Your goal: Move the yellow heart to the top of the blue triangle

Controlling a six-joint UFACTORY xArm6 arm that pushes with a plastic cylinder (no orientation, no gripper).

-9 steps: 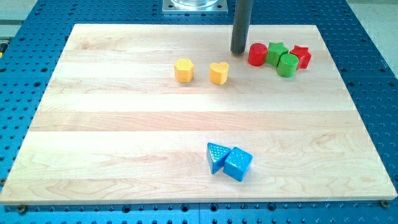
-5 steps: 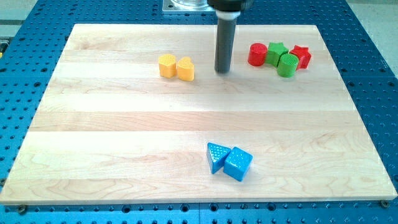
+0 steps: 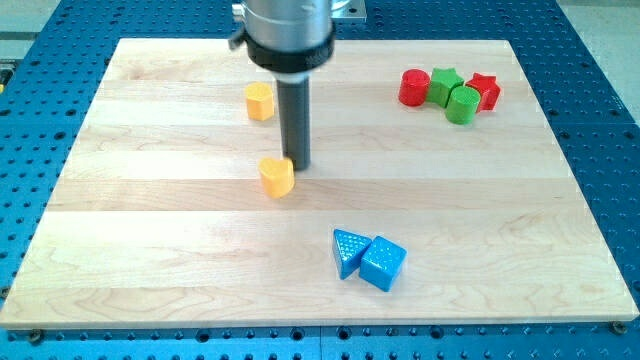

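Note:
The yellow heart (image 3: 276, 177) lies near the board's middle, up and to the left of the blue triangle (image 3: 347, 251). My tip (image 3: 296, 165) stands just up and right of the heart, touching or nearly touching it. The blue triangle sits near the view's bottom, pressed against a blue cube (image 3: 382, 263) on its right.
A second yellow block (image 3: 260, 101) sits toward the top left, just left of the rod. A cluster at the top right holds a red cylinder (image 3: 414, 87), a green star (image 3: 444, 83), a green cylinder (image 3: 463, 104) and a red star (image 3: 485, 90).
My tip swept left and then down the board. The yellow heart moved with it, left and then down toward the middle. The other yellow block was nudged left.

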